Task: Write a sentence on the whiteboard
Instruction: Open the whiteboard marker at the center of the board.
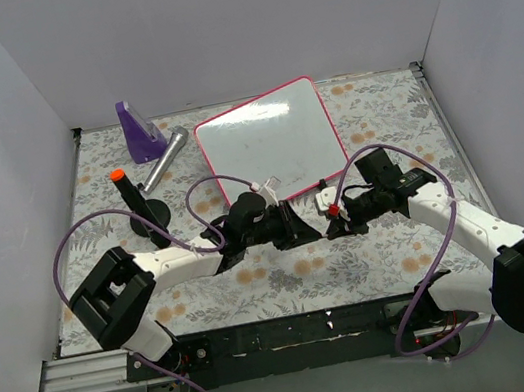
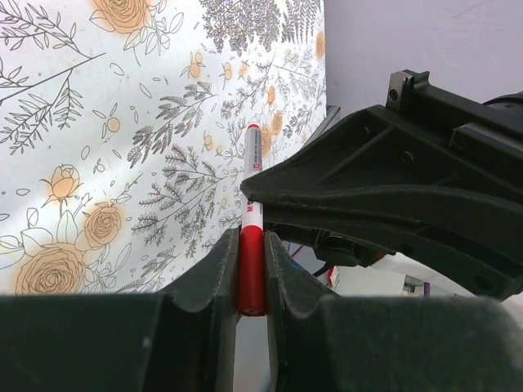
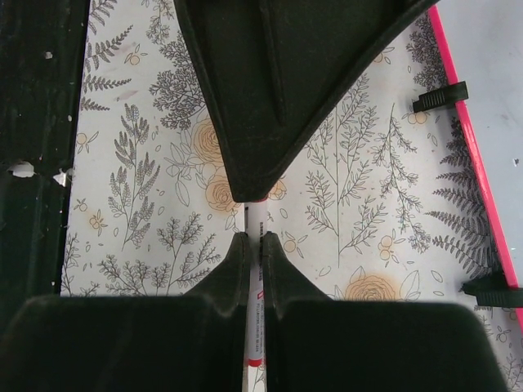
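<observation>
The whiteboard [image 1: 273,143] lies at the back centre, pink-red framed; no red sentence shows on it, only faint smudges. Both grippers meet in front of it over the floral cloth and hold one marker between them. My left gripper [image 1: 304,228] is shut on the marker's red cap [image 2: 251,269]. My right gripper [image 1: 334,225] is shut on the marker's white barrel [image 3: 254,219]. In the left wrist view the barrel [image 2: 252,163] runs past the right gripper's black fingers [image 2: 368,188]. In the right wrist view the board's frame [image 3: 467,131] and black clip feet [image 3: 439,95] lie to the right.
A purple wedge-shaped object [image 1: 140,131] and a silver cylinder [image 1: 164,157] lie at the back left. A black stand with an orange-topped post [image 1: 131,204] is left of the arms. White walls enclose the floral cloth [image 1: 381,124].
</observation>
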